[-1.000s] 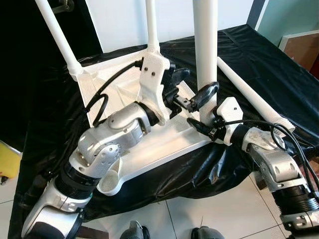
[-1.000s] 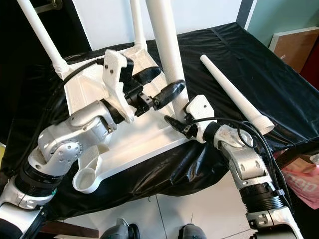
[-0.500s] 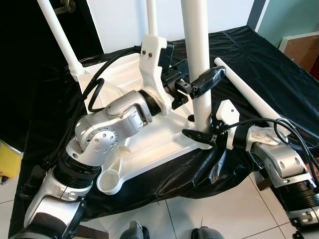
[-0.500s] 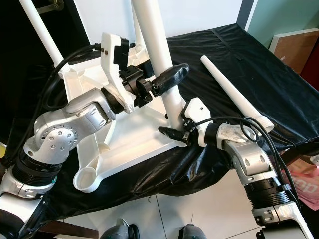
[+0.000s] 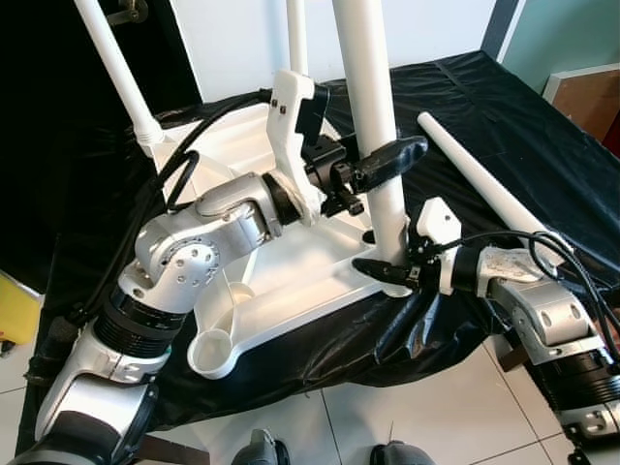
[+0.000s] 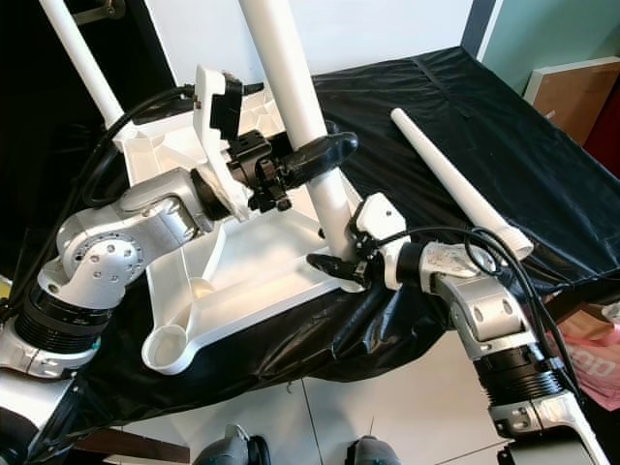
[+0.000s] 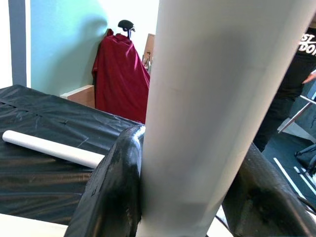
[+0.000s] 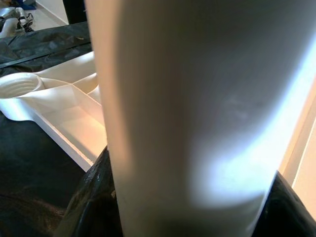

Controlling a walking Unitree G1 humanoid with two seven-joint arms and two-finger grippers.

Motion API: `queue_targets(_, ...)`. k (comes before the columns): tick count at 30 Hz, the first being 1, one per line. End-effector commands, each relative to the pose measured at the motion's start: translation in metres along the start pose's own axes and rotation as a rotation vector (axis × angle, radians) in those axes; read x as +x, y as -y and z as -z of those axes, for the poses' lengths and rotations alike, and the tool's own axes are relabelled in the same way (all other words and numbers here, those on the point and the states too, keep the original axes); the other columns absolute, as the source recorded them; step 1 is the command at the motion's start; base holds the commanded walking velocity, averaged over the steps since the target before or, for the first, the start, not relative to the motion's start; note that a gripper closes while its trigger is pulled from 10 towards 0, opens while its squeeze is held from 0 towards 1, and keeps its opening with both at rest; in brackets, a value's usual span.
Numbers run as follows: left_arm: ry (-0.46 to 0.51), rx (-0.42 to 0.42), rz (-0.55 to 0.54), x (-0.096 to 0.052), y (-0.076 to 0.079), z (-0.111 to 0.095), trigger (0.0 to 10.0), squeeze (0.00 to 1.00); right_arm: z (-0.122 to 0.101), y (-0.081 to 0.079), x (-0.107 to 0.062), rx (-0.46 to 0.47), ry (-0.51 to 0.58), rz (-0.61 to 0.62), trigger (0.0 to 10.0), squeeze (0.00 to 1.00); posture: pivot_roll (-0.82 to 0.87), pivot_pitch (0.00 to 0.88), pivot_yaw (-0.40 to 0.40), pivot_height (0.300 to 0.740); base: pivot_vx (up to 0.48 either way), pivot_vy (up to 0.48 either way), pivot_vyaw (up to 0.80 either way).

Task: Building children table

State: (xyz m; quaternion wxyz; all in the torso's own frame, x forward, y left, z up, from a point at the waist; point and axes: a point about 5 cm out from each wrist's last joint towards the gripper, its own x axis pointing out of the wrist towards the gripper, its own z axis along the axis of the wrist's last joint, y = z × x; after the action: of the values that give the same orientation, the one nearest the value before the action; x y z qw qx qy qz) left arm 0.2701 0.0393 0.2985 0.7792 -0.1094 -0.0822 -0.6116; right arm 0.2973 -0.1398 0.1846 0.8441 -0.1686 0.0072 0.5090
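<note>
The white table leg (image 5: 373, 126) stood slightly tilted at the near right corner of the upturned white tabletop (image 5: 291, 281), its foot still out of the corner socket there, its end showing just below the right gripper's fingers. The left gripper (image 5: 373, 160) was clamped around the leg partway up, one black finger (image 7: 111, 192) pressed on each side of it as the left wrist view showed, while the right gripper (image 5: 383, 271) held the same leg low down, just above the tabletop, its fingers closed against the shaft. Two more legs, the far left leg (image 5: 116, 68) and the far middle leg (image 5: 295, 39), already rose from the far corners, a spare leg (image 5: 484, 189) lay loose on the black cloth (image 5: 504, 116) to the right, and the near left socket (image 5: 213, 351) was open. The step in hand appeared to be seating or screwing this third leg home. To do it well, the robot would likely need to bring the leg square to the tabletop before pressing or turning, since a tilted leg could bind or cross-thread. The low grip seemed best used to steady the base while the upper one supplied the turn, and the light tabletop might slide on the slick cloth unless force went straight down.
</note>
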Motion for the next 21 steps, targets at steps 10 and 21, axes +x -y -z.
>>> queue_targets(10,0.035,0.11,0.197,0.011,0.007,-0.013,10.0,0.0,-0.007,0.007,0.003,0.075,0.079,0.082,10.0,1.0,-0.05,0.087,0.033,0.74,0.0,0.0,0.0)
queue_targets(21,-0.036,0.167,-0.115,0.025,-0.017,-0.01,10.0,0.0,-0.007,0.001,0.022,0.063,0.097,0.25,10.0,0.0,-0.05,0.089,0.046,0.74,0.0,0.0,0.0)
